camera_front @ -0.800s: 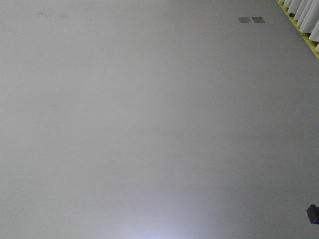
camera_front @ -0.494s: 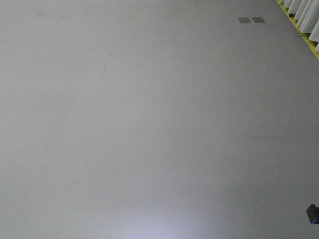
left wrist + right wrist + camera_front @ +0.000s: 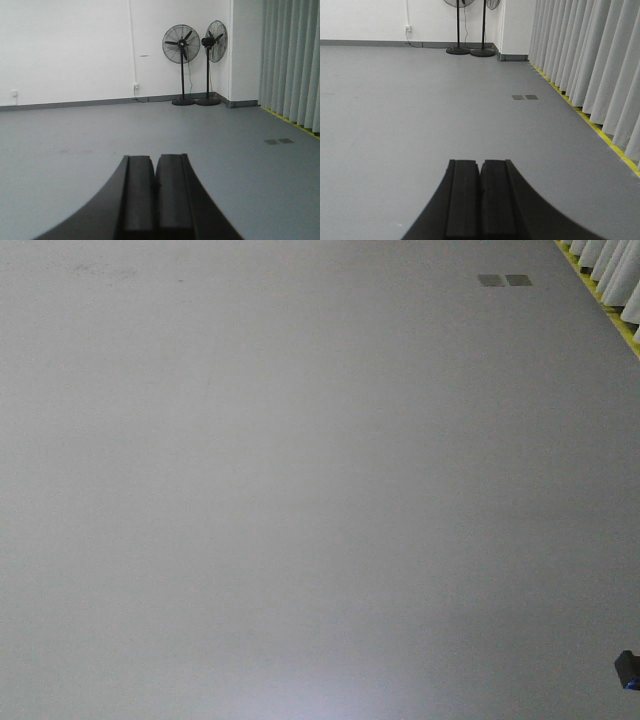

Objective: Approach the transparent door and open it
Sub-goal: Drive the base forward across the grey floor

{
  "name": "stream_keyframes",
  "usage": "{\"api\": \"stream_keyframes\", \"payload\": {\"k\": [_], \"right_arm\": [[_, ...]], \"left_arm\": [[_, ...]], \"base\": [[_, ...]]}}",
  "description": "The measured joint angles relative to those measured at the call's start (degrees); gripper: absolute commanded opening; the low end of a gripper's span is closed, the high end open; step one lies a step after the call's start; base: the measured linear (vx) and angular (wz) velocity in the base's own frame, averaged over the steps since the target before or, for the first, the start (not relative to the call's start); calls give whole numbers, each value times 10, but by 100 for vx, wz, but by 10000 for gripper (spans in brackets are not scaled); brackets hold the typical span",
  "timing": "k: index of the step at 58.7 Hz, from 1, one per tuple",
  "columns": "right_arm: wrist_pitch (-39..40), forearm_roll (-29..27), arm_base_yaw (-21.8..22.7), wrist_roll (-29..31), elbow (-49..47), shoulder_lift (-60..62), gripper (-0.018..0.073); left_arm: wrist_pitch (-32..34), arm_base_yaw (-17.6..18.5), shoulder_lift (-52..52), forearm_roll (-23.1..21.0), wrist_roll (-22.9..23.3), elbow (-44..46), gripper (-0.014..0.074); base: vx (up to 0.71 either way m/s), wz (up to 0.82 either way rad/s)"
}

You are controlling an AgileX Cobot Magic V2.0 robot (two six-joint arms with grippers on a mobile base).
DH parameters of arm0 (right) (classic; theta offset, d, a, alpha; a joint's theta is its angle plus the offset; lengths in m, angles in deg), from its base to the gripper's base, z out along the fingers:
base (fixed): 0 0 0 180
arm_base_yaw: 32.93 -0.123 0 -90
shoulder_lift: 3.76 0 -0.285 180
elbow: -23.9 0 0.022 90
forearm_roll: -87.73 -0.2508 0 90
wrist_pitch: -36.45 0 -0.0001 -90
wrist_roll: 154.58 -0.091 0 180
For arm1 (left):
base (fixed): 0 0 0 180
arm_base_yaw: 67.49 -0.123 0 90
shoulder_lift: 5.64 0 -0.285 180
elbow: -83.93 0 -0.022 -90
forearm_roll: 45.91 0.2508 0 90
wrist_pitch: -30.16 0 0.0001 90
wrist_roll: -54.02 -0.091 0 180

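Observation:
The transparent door is out of view in every frame. My left gripper (image 3: 154, 159) is shut and empty, its black pads pressed together, held level above the grey floor (image 3: 75, 145). My right gripper (image 3: 480, 162) is also shut and empty, pointing along the same floor (image 3: 395, 100). The front view shows mostly bare grey floor (image 3: 300, 490).
Two black standing fans (image 3: 181, 47) stand by the white back wall (image 3: 65, 45). Grey-white vertical curtains (image 3: 590, 55) run along the right side, above a yellow floor line (image 3: 600, 135). Two small floor plates (image 3: 504, 280) lie near the curtains. A dark robot part (image 3: 627, 670) shows at bottom right.
Nothing has visibly moved. Only the bright glare on the floor at the bottom of the front view has faded a little.

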Motion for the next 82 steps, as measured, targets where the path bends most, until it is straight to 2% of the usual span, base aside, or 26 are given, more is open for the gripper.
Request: {"api": "stream_keyframes", "payload": {"k": [46,82], "right_arm": [[0,0,0,0,0,0,-6],[0,0,0,0,0,0,-6]], "left_arm": [[0,0,0,0,0,0,-6],[0,0,0,0,0,0,-6]], "base": [[17,7],[25,-11]]}}
